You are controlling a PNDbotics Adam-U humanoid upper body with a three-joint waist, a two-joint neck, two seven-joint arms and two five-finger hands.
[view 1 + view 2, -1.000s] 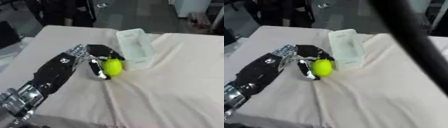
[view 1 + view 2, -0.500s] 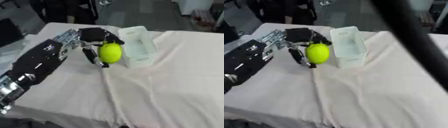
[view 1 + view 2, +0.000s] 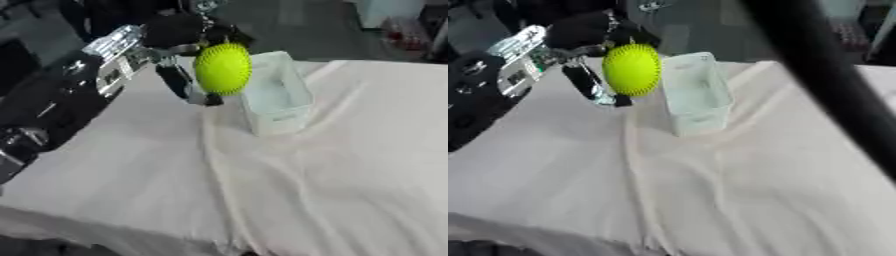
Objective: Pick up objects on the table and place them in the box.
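Left robot hand [image 3: 179, 37] curled round yellow ball [image 3: 223, 68], beside the box [image 3: 278, 95], apparently above the rim; early release drops it onto the bench [image 3: 350, 165].

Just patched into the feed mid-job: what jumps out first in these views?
The bright yellow-green ball stands out, held off the table in the left hand at upper centre, just left of the box. The white plastic box stands on the cream tablecloth. In the right eye view a dark blurred bar crosses the right side.
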